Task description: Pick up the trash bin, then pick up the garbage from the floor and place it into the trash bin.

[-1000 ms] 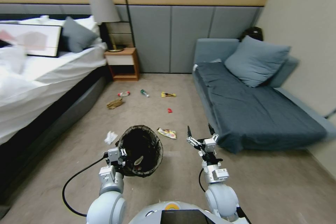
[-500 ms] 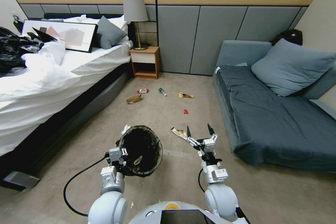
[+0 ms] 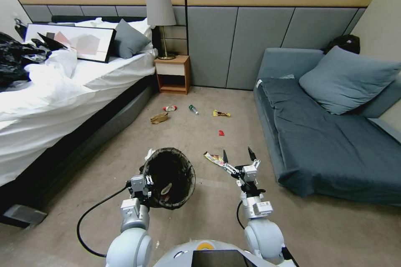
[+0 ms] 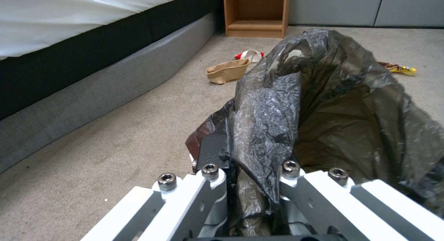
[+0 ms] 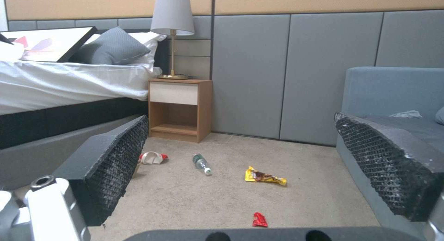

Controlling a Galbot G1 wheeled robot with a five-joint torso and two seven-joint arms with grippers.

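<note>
— How is the trash bin (image 3: 169, 178) held?
— Its bag-covered rim is pinched between the closed fingers (image 4: 213, 185) of the left gripper (image 3: 141, 183), above the floor (image 3: 200, 133) beside the bed (image 3: 62, 91).
— And the right gripper (image 3: 238, 159)?
— Its fingers (image 5: 116, 161) are spread wide (nothing gripped), near a yellow wrapper (image 3: 213, 158).
</note>
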